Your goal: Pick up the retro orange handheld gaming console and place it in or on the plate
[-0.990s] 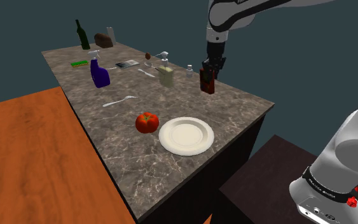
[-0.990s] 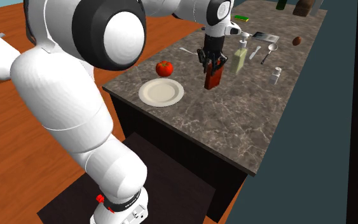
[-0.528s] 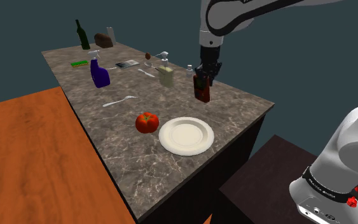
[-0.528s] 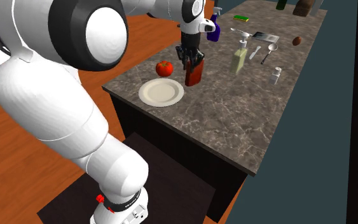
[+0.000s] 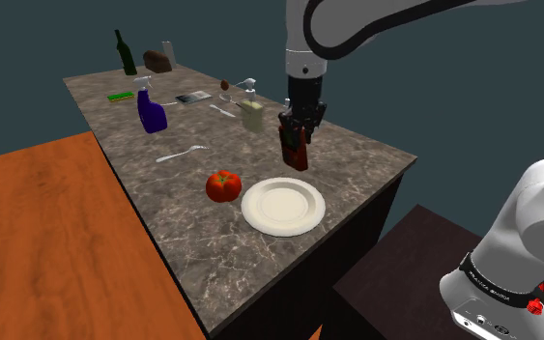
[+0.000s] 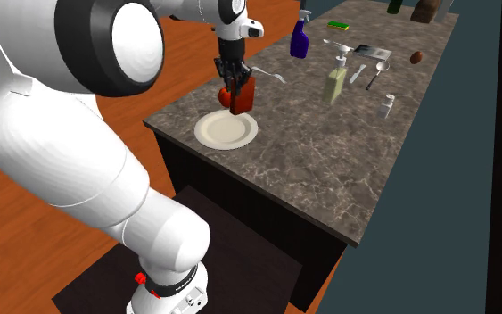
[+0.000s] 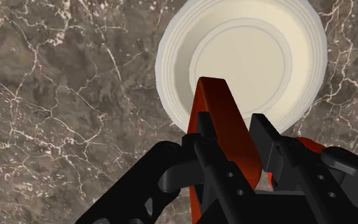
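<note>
- Hanging in mid-air, the console (image 5: 300, 155) (image 6: 242, 95) (image 7: 217, 111) is clear of the surface (image 5: 352, 159) and gripped by its top end, with its body pointing down.
- The end effector (image 5: 296, 132) (image 6: 233, 81) (image 7: 234, 140) is clenched on the console. In the wrist view both black fingers press against its sides.
- The console looks dark red-orange, more rusty than bright.
- The plate (image 5: 282, 207) (image 6: 226, 130) (image 7: 247, 51) is cream-white and sits flat near the surface's front edge. It's bare.
- In the shoulder view the console hangs just past the plate's far rim. In the wrist view its lower tip reaches well past the plate's near rim, into the inner well and close to the middle.
- The tomato (image 5: 223, 185) (image 6: 225, 95) sits just beside the plate, partly behind the console in the second exterior view.
- Further back are a blue spray bottle (image 5: 151, 113) (image 6: 300, 40), a soap pump (image 5: 253, 115) (image 6: 334, 83) and a fork (image 5: 181, 153), all well apart from the plate.
</note>
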{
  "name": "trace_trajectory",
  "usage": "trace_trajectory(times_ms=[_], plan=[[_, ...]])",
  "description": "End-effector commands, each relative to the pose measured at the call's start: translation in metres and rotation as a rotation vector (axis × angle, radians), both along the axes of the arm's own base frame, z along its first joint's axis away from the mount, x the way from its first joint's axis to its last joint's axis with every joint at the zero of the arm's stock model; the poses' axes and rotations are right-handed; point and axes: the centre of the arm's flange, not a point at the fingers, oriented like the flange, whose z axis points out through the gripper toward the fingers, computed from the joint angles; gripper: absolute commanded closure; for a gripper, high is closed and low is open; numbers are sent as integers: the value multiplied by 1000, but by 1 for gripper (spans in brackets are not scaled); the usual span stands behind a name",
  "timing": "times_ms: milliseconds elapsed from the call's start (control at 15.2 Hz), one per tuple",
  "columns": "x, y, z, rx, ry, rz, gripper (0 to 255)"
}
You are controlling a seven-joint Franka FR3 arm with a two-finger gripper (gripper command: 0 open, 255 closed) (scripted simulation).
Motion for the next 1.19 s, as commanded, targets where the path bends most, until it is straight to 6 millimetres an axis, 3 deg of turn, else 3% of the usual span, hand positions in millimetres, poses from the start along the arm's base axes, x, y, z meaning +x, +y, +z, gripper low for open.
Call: trace_trajectory(times_ms=[0,198,1122], plan=[[-13,25,2,0,0,-2,255],[-32,67,5,0,0,-2,255],[-32,67,-69,0,0,-2,255]])
